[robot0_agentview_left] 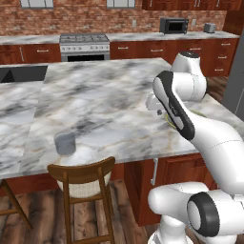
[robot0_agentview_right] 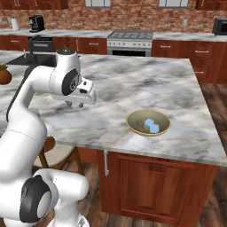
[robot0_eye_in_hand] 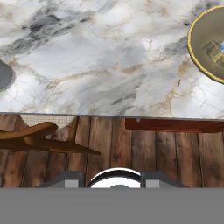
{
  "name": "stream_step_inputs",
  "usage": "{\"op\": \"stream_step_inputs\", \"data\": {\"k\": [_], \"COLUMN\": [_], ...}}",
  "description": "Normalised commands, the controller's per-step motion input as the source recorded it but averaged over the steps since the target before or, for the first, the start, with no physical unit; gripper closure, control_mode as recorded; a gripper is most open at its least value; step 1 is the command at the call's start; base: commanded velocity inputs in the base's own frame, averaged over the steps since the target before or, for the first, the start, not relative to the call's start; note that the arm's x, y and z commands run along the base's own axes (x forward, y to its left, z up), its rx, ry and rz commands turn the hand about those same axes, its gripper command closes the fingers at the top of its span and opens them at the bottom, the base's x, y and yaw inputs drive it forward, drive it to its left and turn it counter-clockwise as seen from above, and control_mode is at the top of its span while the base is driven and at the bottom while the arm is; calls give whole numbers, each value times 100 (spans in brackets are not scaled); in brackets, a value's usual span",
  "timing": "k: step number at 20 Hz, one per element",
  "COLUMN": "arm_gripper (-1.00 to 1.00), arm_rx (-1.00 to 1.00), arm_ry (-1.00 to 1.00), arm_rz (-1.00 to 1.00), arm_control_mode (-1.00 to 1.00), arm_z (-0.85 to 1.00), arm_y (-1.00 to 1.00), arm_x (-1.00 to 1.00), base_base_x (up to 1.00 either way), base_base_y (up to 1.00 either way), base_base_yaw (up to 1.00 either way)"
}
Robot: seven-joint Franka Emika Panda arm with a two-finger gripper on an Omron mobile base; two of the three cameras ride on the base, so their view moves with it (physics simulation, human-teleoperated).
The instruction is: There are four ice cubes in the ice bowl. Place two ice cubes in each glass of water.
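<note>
Marble table point(robot0_agentview_right: 146, 84). Ice bowl point(robot0_agentview_right: 148, 123) near the front edge, right base view about 4 o'clock of centre; pale blue ice cubes point(robot0_agentview_right: 151, 125) inside. One glass point(robot0_agentview_left: 65, 144) at the front edge, left base view 8 o'clock. Tool point(robot0_agentview_right: 74, 105) open, empty, hanging over the table at the bowl's 9 o'clock, well apart.

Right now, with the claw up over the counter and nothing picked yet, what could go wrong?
1. The ice cubes lie bunched together in the ice bowl; a grab may nudge or catch two at once.
2. The glass stands close to the counter edge above the stool; a clumsy drop could tip it off.
3. The claw is open; it must stay open while descending.
</note>
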Motion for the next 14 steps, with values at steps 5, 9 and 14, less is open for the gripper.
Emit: {"op": "stream_step_inputs", "data": {"k": [5,9,14], "arm_gripper": [-100,-100,-100], "arm_rx": [0,-1,0], "arm_ry": [-4,0,0], "arm_rz": [3,0,0], "arm_control_mode": [-100,-100,-100], "arm_z": [-22,-24,-16], "arm_y": [-22,-38,-38], "arm_x": [0,0,0], "base_base_x": [0,0,0], "base_base_y": [0,0,0], "base_base_yaw": [0,0,0]}}
